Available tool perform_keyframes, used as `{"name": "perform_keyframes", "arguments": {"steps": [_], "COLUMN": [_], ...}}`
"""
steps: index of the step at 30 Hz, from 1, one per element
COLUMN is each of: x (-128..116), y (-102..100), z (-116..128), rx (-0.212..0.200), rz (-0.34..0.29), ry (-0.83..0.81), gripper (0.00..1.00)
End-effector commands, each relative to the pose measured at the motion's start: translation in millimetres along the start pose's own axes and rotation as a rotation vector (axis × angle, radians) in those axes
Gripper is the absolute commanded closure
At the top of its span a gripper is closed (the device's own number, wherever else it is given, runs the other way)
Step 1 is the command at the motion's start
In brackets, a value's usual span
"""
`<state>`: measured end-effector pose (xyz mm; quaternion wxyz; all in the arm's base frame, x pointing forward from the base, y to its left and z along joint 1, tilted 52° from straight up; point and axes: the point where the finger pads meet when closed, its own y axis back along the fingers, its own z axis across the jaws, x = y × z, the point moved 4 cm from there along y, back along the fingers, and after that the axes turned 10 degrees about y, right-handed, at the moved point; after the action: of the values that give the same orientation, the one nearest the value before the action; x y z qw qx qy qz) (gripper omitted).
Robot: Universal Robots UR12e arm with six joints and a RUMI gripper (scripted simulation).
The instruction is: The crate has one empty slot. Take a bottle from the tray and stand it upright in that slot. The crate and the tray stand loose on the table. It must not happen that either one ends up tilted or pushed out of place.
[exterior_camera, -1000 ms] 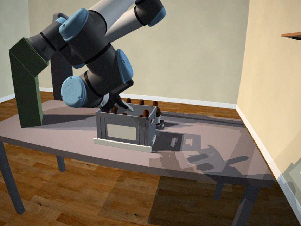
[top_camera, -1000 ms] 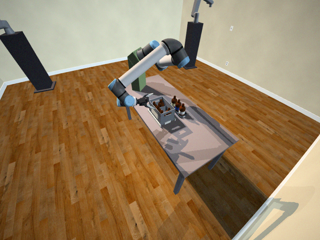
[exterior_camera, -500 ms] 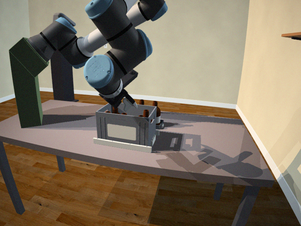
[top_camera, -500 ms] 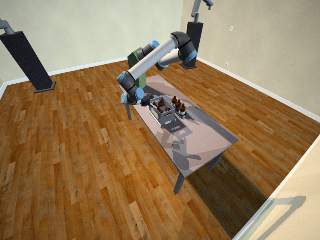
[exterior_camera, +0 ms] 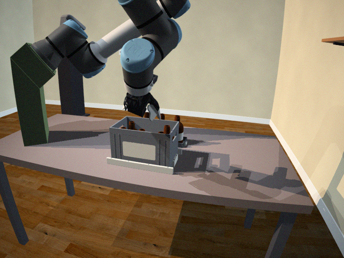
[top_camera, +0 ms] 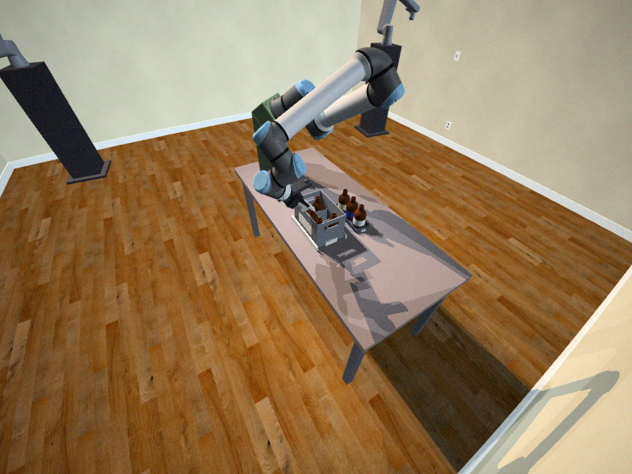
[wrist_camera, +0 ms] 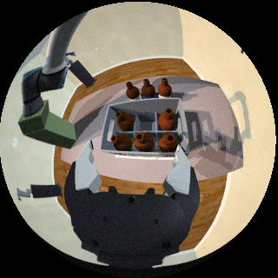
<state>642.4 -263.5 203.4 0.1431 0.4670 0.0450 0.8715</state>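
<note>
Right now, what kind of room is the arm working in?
Probably a bare indoor test room: wood-plank floor, plain walls, one table holding a bottle crate, and dark camera pillars around it.

A grey six-slot crate (wrist_camera: 109, 126) sits ahead of and below the end effector (wrist_camera: 132, 167), holding five upright brown bottles; its far middle slot (wrist_camera: 144, 118) is vacant. Beyond the crate's far wall, three brown bottles (wrist_camera: 148, 89) stand upright in a row on the tray (top_camera: 360, 229).
</note>
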Motion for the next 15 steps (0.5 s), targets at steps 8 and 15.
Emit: {"name": "perform_keyframes", "arguments": {"steps": [8,15], "x": [13.6,18.9], "y": [-11.3,-16.4], "z": [-0.7,-1.2], "rx": [0.045,0.063], "rz": [-0.243,-0.336], "ry": [0.232,0.329], "gripper": [0.0,0.0]}}
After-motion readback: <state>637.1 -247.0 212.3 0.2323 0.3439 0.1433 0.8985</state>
